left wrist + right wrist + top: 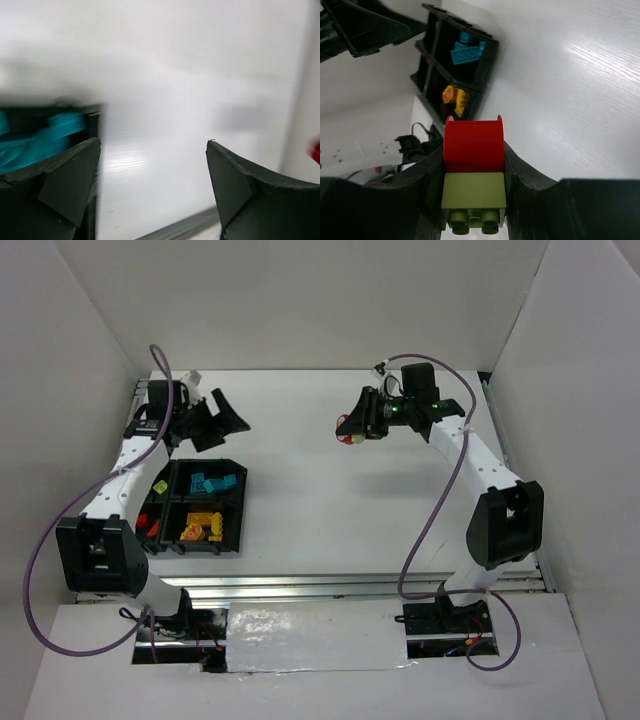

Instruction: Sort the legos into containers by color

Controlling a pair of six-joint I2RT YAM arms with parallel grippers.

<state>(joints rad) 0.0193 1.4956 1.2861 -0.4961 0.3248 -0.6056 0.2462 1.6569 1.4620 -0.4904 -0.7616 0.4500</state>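
My right gripper [348, 430] is shut on a lego made of a red piece [473, 145] stacked on a lime-green brick [474, 192], held above the table's far middle; it also shows in the top view [345, 433]. My left gripper [222, 423] is open and empty just beyond the black tray [242, 505]; its jaws stand wide apart in the left wrist view [152, 142]. In the tray, cyan legos [212, 482] lie in the far right compartment, a green one [160, 486] far left, red ones [145, 523] near left, and orange ones [200, 529] near right.
White walls enclose the table on the left, back and right. A metal rail [350, 585] runs along the near edge by the arm bases. The tray also shows in the right wrist view [489, 75], with cyan [467, 51] and orange [454, 96] legos.
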